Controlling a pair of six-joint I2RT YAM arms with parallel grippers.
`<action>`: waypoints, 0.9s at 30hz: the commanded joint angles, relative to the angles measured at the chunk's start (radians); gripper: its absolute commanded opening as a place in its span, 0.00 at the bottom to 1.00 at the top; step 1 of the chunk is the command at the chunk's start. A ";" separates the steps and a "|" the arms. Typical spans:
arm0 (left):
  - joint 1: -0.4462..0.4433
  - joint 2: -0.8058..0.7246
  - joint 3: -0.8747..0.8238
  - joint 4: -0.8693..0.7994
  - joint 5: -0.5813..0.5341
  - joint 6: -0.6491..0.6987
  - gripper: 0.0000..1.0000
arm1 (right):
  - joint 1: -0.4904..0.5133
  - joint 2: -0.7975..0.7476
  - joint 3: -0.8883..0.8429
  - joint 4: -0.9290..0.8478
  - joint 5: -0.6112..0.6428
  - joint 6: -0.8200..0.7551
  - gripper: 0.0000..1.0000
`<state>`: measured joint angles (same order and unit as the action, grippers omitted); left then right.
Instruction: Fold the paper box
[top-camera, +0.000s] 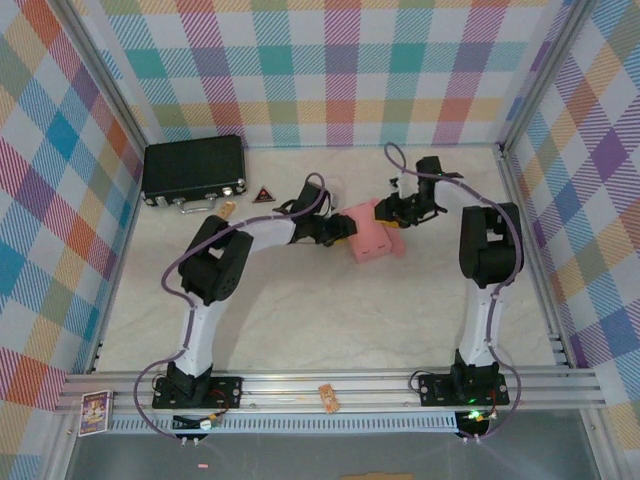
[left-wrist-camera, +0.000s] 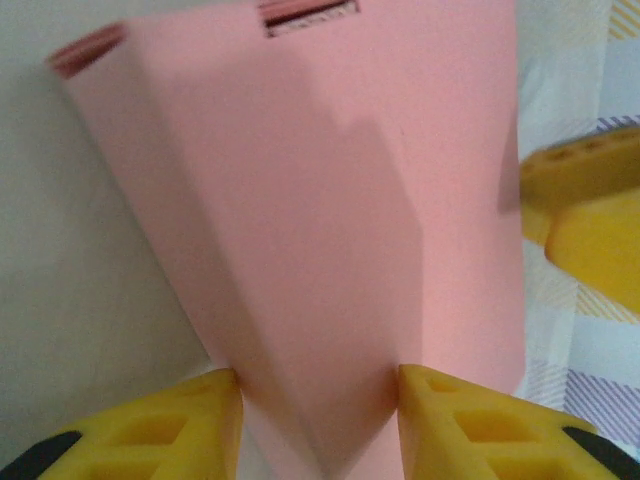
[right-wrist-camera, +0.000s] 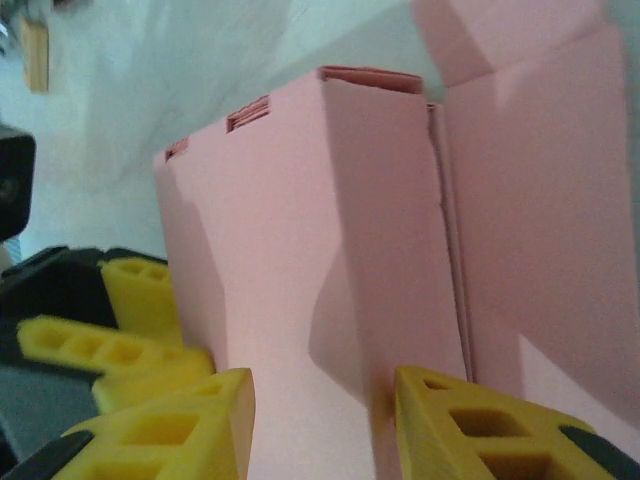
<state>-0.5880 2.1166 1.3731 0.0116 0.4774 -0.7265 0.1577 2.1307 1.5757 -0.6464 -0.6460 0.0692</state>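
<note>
At centre of desk (top-camera: 300, 320): paper box (top-camera: 377, 243), between both arms. Left fingers (left-wrist-camera: 190, 430) at box's 9 o'clock, pinching corner edge; box runs toward 3 from them. Right fingers (right-wrist-camera: 480, 430) at box's 1 o'clock, part-spread astride side panel; grip cannot tell. Arms equally near.

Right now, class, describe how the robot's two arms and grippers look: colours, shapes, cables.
Both the left arm and the right arm have black joints and white links, with a purplish cable looping alongside each. The left gripper and the right gripper carry chunky yellow fingers with moulded hollows.
</note>
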 joint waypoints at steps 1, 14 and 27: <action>-0.097 -0.093 -0.155 0.136 -0.007 -0.103 0.45 | 0.081 0.024 0.052 -0.125 -0.058 -0.107 0.42; -0.113 -0.456 -0.223 -0.235 -0.325 0.114 0.75 | 0.045 -0.342 -0.172 -0.001 0.232 0.071 0.52; 0.028 -0.230 0.034 -0.453 -0.187 0.489 0.86 | 0.032 -0.725 -0.742 0.283 0.259 0.509 0.56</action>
<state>-0.5537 1.8149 1.3460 -0.3428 0.2173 -0.3622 0.1844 1.4349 0.9081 -0.5190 -0.3450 0.4129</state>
